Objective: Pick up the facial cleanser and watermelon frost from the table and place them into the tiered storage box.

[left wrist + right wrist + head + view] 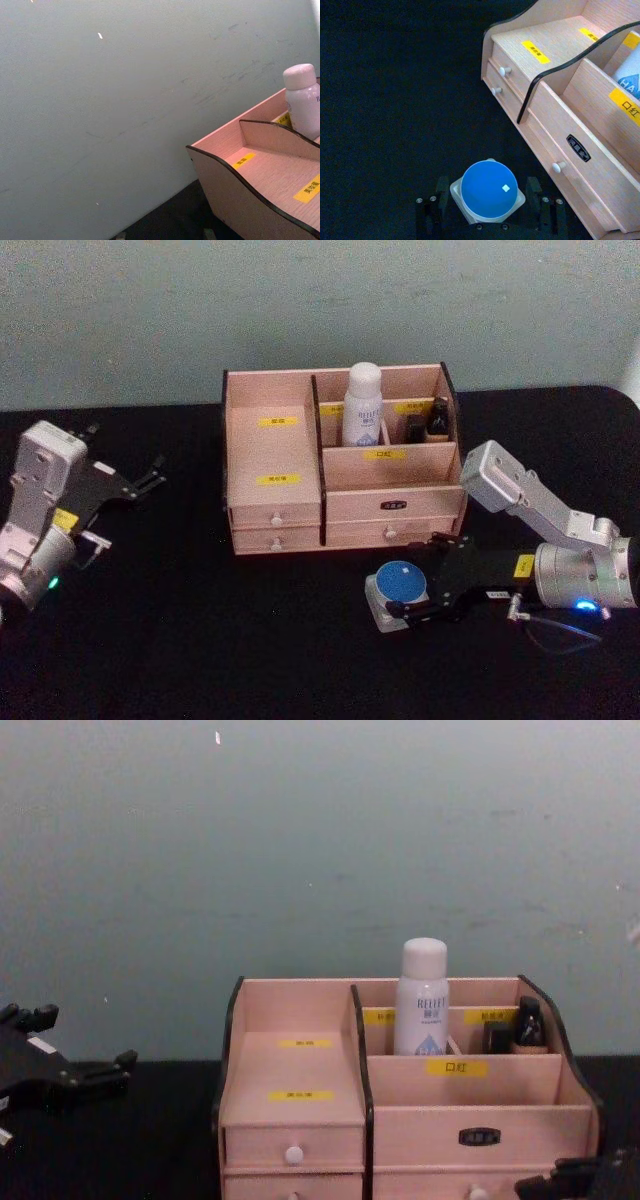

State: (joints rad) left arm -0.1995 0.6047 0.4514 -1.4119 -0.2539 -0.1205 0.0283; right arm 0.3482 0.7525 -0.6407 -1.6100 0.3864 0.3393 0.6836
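The facial cleanser (363, 403), a tall white bottle with blue lettering, stands upright in a back compartment of the wooden tiered storage box (275, 455); it also shows in the chest view (422, 1000). The watermelon frost (399, 584), a squat jar with a blue lid, sits on the black table in front of the box's right drawers. My right gripper (418, 578) is open and straddles the jar, one finger close on each side; the right wrist view shows the jar (487, 191) between the fingers (443, 192). My left gripper (152, 472) hangs open at the far left, holding nothing.
A small dark bottle (438, 418) stands in the box's back right compartment. The box's drawers with white knobs (558, 166) are closed, just beyond the jar. Black tabletop lies bare to the left and front of the box.
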